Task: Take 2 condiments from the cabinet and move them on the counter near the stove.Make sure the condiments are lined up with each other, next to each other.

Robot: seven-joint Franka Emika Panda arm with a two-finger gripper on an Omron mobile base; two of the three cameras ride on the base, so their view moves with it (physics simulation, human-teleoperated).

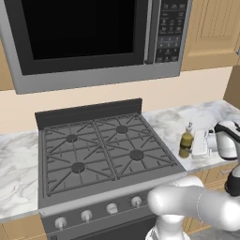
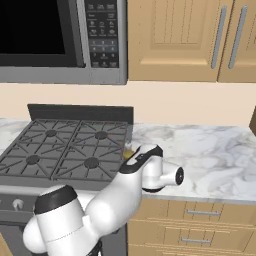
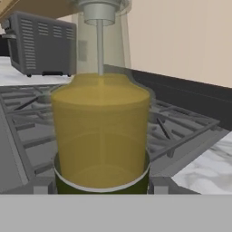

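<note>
- The olive-green bottle point(image 1: 186, 141) is seen upright on the counter point(image 1: 18, 159), just right of the stove point(image 1: 103, 145).
- The gripper point(image 1: 202, 143) sits beside it (probably clamped on it; jaw state cannot be told).

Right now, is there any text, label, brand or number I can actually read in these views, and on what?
None can be read.
Grey microwave control panel: rows of buttons with markings, too small and blurred to read.
Olive-green pourer-topped bottle: no legible label in the left base or hand view.
Silver knobs of the dark grey gas stove: no readable markings.
</note>
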